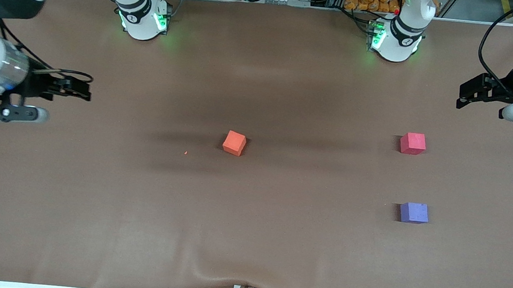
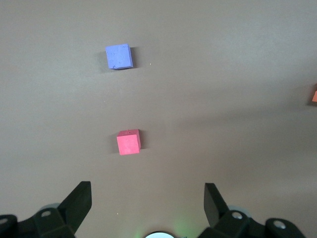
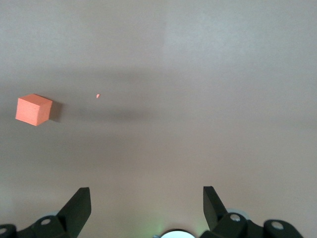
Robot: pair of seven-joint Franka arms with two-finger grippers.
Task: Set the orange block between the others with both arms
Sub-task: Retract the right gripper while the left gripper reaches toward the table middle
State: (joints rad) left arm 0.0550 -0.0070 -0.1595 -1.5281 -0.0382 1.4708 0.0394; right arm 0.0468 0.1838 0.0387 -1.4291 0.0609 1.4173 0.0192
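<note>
Since the orange block [image 1: 234, 143] looks like matte foam, it is probably very light and a little soft, with a surface that should not slip between fingers. It would likely squash if squeezed hard, so a gentle pinch across two flat, facing sides, low enough to catch the middle of the cube, seems the best hold. It sits turned slightly askew on the brown table [image 1: 247, 237], so a gripper would need to twist to meet those faces squarely. A tiny orange crumb [image 1: 185, 152] lies near it, toward the right arm's end.

The block rests near the middle of the table, well apart from the two others. The red-pink cube [image 1: 413, 143] and the purple cube [image 1: 414, 213] stand toward the left arm's end, the purple one nearer the front camera, with a bare gap between them that looks wide enough for a third cube.

Neither arm is at work yet. The right gripper [image 1: 83, 90] hangs over the table's edge at its own end, fingers spread wide and holding nothing, pointing nearly straight down. The left gripper [image 1: 464, 99] hovers over its end, farther from the front camera than the red-pink cube, likewise wide open and empty.
</note>
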